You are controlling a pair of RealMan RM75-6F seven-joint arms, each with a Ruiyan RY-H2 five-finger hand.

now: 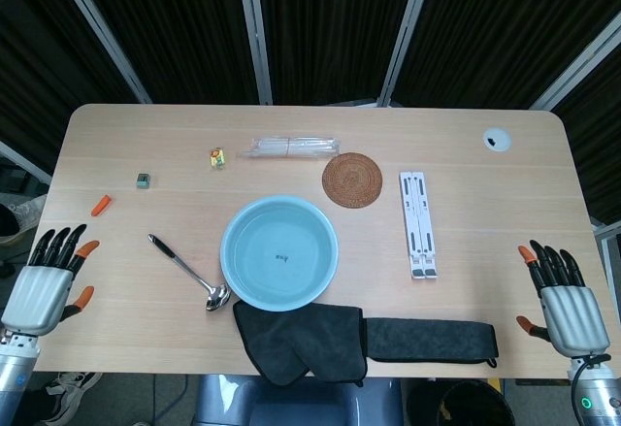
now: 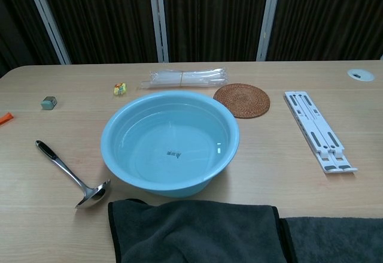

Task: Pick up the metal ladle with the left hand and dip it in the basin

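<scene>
The metal ladle (image 1: 187, 271) (image 2: 67, 174) lies flat on the table, black handle end to the far left, bowl end near the basin. The light blue basin (image 1: 238, 225) (image 2: 116, 122) holds clear water and stands in the middle of the table. My left hand (image 1: 47, 282) hovers at the table's left front edge, fingers spread, holding nothing, well left of the ladle. At the right front edge my right hand (image 1: 561, 300) is also spread and empty. Neither hand shows in the chest view.
A dark grey towel (image 1: 301, 341) (image 2: 197, 230) lies along the front edge below the basin. A round woven coaster (image 1: 352, 180), a white folded stand (image 1: 417, 223), a clear plastic packet (image 1: 291, 146), a small yellow item (image 1: 217, 158), a grey cube (image 1: 143, 180) and an orange piece (image 1: 100, 205) lie around.
</scene>
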